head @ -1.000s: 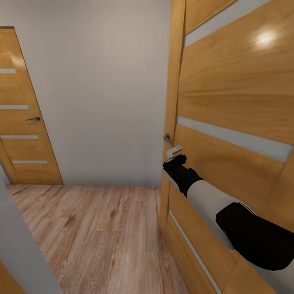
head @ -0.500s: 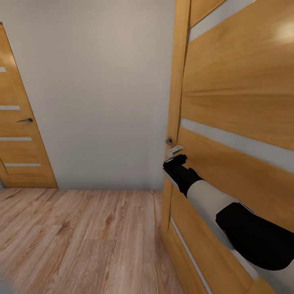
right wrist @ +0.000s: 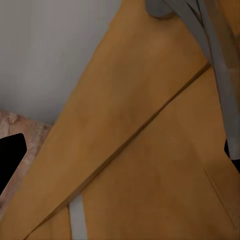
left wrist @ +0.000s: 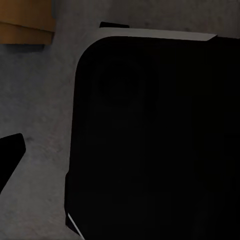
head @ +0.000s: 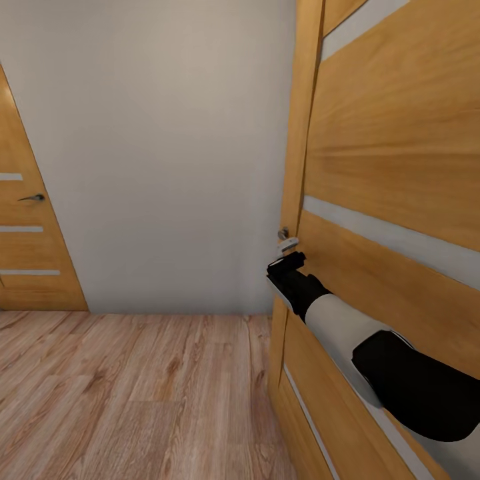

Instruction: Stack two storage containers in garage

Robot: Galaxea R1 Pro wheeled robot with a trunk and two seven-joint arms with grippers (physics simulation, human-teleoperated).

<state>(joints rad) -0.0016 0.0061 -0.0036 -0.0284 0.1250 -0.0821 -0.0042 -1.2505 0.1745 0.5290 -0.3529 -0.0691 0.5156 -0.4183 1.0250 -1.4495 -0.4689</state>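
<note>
Right now my right gripper sits just under the grey metal handle at the orange-brown wooden door's free edge. Whether its fingers are clenched, I cannot tell. No red-orange bins are in sight.

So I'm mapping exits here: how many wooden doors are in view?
2: one orange-brown wooden door right beside the right claw, another slatted wooden door at far left. Others may be out of frame.

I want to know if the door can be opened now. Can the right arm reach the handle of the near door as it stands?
Probably yes. The right gripper is already just below the metal handle of the near wooden door, with nothing between them. Whether the fingers touch the handle cannot be told.
</note>
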